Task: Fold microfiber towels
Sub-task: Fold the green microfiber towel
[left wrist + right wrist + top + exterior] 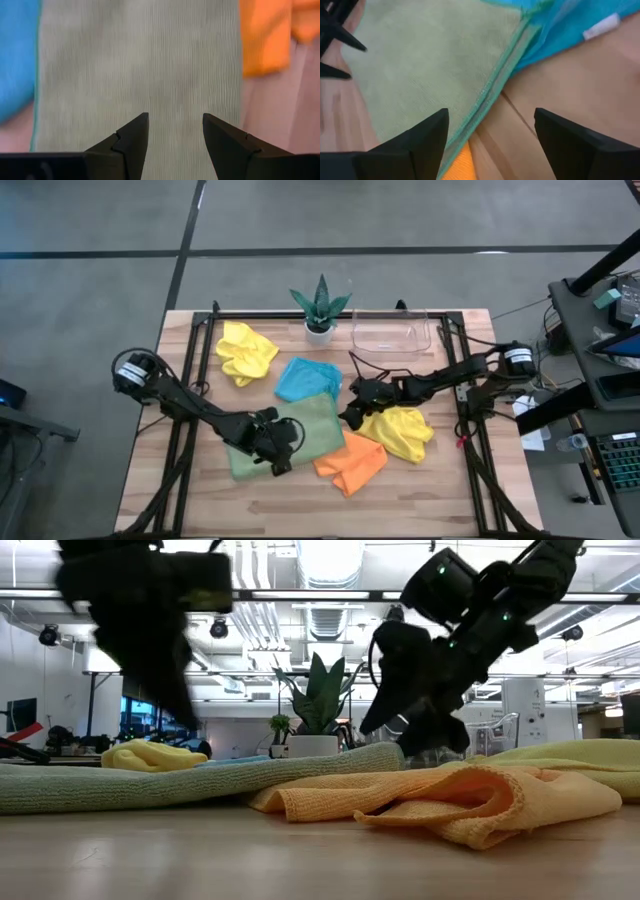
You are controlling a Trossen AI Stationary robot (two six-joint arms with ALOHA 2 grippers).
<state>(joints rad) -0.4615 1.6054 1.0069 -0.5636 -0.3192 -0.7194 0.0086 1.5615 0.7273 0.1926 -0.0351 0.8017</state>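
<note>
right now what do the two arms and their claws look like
Both arms are dark, near black, built of slim jointed links with a round drum-shaped joint near each base. Thin black cables loop beside the right arm. The left claw has two matte black fingers tapering to blunt wedge tips with a stepped notch. The right claw has the same black wedge fingers.

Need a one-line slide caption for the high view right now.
Both open end effectors, left and right, over the sage green towel among four other towels.
</note>
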